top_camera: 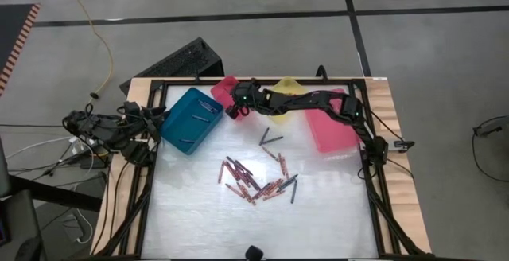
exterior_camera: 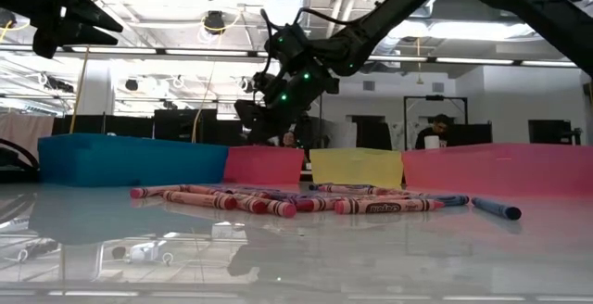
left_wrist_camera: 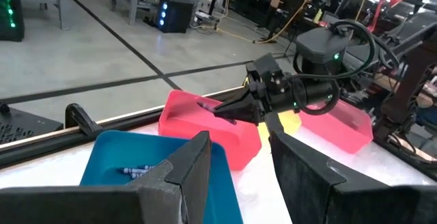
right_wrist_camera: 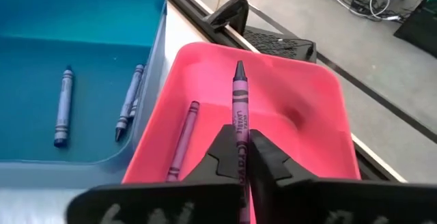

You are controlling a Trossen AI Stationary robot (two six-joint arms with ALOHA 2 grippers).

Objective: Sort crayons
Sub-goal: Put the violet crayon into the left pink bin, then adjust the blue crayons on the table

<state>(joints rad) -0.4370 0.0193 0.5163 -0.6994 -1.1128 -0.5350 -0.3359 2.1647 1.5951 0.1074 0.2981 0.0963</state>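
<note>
My right gripper [top_camera: 235,104] is above the small pink bin [top_camera: 226,88] at the table's far side, shut on a purple-pink crayon [right_wrist_camera: 239,101]. It also shows in the low view [exterior_camera: 269,109] and the left wrist view [left_wrist_camera: 231,112]. One more crayon [right_wrist_camera: 183,138] lies on that bin's floor. A heap of mostly red crayons [top_camera: 254,181] lies on the table's middle. Two dark crayons [top_camera: 270,138] lie farther back. My left gripper [left_wrist_camera: 239,166] is open and empty beside the teal bin [top_camera: 191,119], which holds blue crayons [right_wrist_camera: 63,106]. My right gripper pinches the crayon's middle between its two fingers. The crayon lies along the fingers, and its pointed tip [right_wrist_camera: 240,67] sticks out ahead of them. The fingers slant down from the table's right side. The crayon is lifted clear above the small pink bin's floor.
A yellow bin [top_camera: 286,92] and a larger pink bin [top_camera: 330,122] stand at the far right. A black frame [top_camera: 143,173] runs round the table. A dark keyboard-like object [top_camera: 179,60] lies beyond the far edge. A person [exterior_camera: 435,130] sits in the room behind.
</note>
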